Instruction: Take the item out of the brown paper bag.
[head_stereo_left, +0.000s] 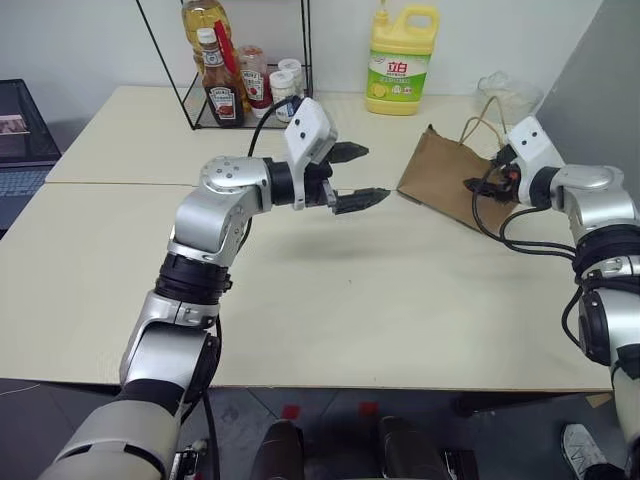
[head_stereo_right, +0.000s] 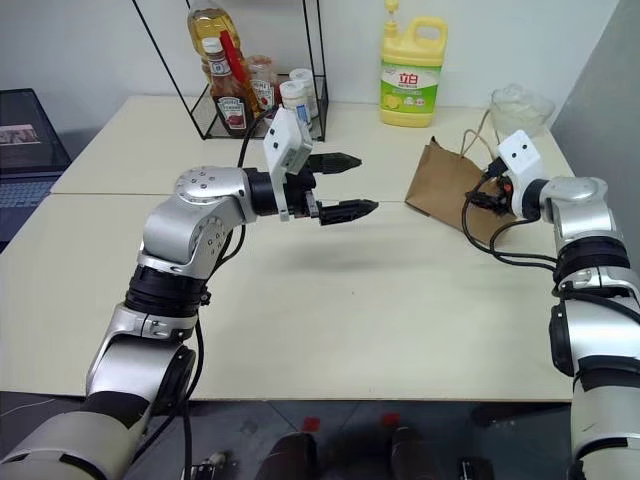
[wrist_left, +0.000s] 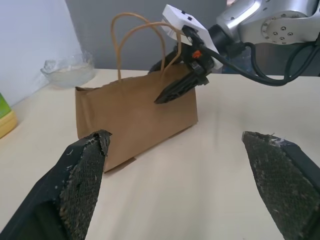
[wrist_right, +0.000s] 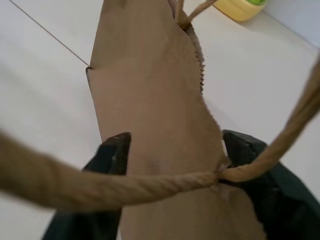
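Observation:
The brown paper bag stands on the table at the right, its tan cord handles sticking up. My right gripper is at the bag's top edge with one finger on each side of the paper, closing but not yet gripping it. A cord handle crosses in front of the fingers. My left gripper hovers above the table to the left of the bag, pointing at it, wide open and empty. The item is hidden.
A yellow detergent jug stands at the back of the table. Further left is a black wire rack holding a ketchup bottle and jars. A clear bowl sits behind the bag. A laptop lies at the far left.

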